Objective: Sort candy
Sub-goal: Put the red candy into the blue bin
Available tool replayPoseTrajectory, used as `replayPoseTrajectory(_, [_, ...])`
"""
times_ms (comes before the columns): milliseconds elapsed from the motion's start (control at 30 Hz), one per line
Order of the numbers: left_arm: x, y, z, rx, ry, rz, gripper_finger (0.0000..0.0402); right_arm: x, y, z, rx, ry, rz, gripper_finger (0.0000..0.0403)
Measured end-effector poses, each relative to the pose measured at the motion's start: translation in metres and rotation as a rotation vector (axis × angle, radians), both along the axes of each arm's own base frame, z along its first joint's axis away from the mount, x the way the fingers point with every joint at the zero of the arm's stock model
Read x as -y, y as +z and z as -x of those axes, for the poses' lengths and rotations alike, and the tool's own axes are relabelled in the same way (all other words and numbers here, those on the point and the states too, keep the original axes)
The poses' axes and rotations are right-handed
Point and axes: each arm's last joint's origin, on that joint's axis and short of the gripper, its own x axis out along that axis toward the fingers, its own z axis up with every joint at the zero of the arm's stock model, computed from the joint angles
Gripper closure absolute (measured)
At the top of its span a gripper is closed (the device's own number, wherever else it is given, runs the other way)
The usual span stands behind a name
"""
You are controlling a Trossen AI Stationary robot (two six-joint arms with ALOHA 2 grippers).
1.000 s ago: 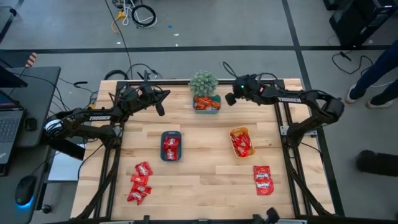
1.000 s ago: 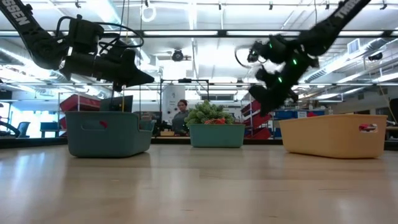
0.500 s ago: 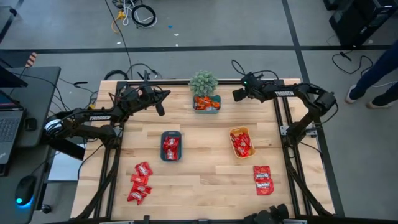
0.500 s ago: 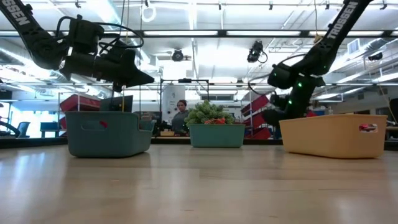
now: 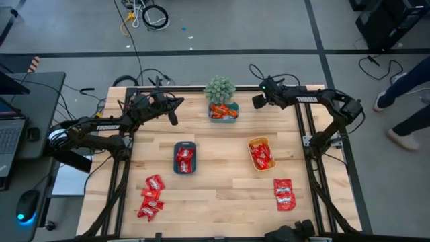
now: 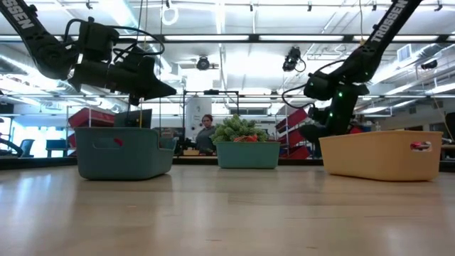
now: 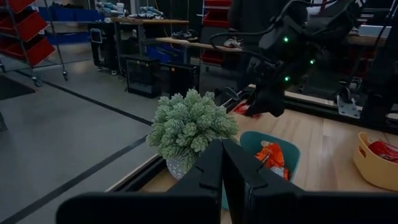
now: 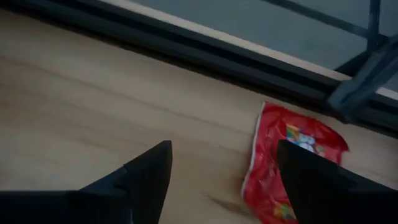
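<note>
Candy in red and orange wrappers lies in three small trays: a teal one [image 5: 223, 112] by the plant, a blue one [image 5: 185, 158] and a yellow one [image 5: 261, 154]. Loose red packets lie near left [image 5: 150, 196] and near right [image 5: 283, 193]. My right gripper [image 5: 256, 102] [image 8: 224, 149] hangs open, low over the table's far edge, right of the teal tray. One red packet [image 8: 298, 146] lies flat on the wood beside one of its fingers; whether they touch, I cannot tell. My left gripper [image 5: 173, 118] [image 7: 222, 146] is shut and holds nothing, raised at the far left.
A small green potted plant [image 5: 220, 89] stands at the far edge, right behind the teal tray. The table's dark frame rail [image 8: 186, 37] runs just beyond the right gripper. Bare wood [image 5: 222, 181] lies between the trays and the loose piles. A person [image 5: 410, 121] walks past on the right.
My right gripper has drawn away from the teal tray toward the table's right and far edge and has come down closer to the tabletop. The person beyond the right edge has stepped along.
</note>
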Motion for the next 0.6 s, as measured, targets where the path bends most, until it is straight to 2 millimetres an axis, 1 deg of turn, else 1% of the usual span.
replayPoseTrajectory(200, [0.0,0.0,0.0,0.0,0.0,0.0,0.039,0.002,0.016,-0.004,-0.057,-0.004,-0.072,0.0126])
replayPoseTrajectory(267, [0.0,0.0,0.0,0.0,0.0,0.0,0.039,0.004,0.016,-0.001,-0.055,-0.035,-0.084,0.0124])
replayPoseTrajectory(433, [0.0,0.0,0.0,-0.001,-0.005,0.001,0.039,0.012,0.015,0.015,-0.081,-0.103,-0.118,0.0122])
replayPoseTrajectory(600, [0.0,-0.001,0.0,-0.005,-0.006,0.004,0.039,0.016,0.017,0.017,-0.053,-0.112,-0.125,0.0132])
